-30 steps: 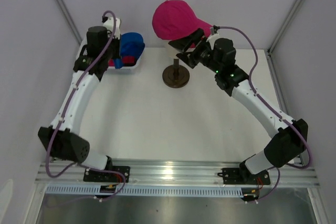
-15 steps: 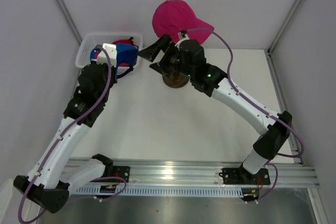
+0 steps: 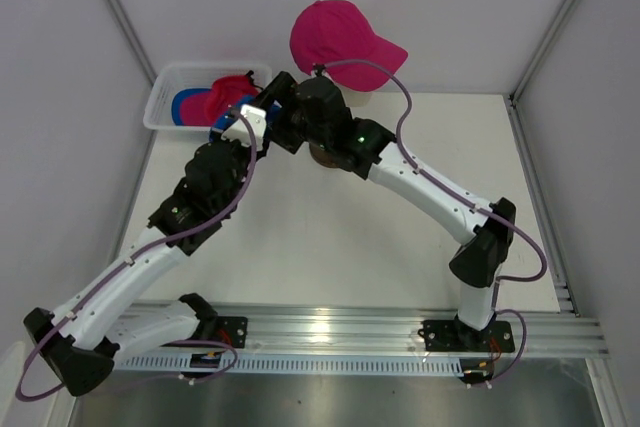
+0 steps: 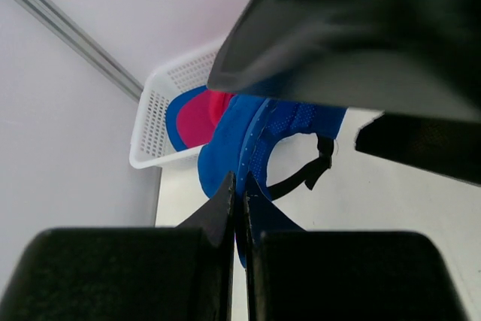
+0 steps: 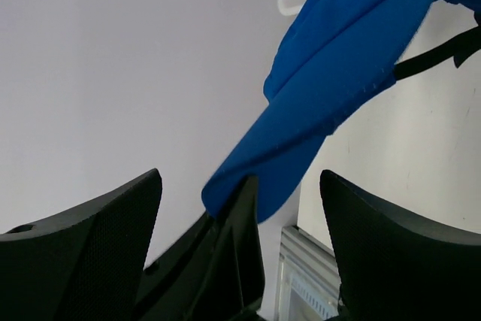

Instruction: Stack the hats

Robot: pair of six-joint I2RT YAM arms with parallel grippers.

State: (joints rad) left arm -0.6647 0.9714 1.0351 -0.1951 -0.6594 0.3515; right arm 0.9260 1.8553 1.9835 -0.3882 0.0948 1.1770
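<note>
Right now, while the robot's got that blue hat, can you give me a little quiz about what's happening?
1. True or false: the left gripper pinches the bright blue fabric baseball cap.
2. The right gripper has its jaws: A wide open, B shut and empty, C clamped on a pink hat.
3. Fill in: the white plastic mesh basket stands at the white table's far ____ corner.
Key: 1 true; 2 A; 3 left.

Place: robot test lab
Signs: bare white walls (image 3: 60, 147), white table (image 3: 300, 247), metal mounting rail (image 3: 330, 322) across the bottom
</note>
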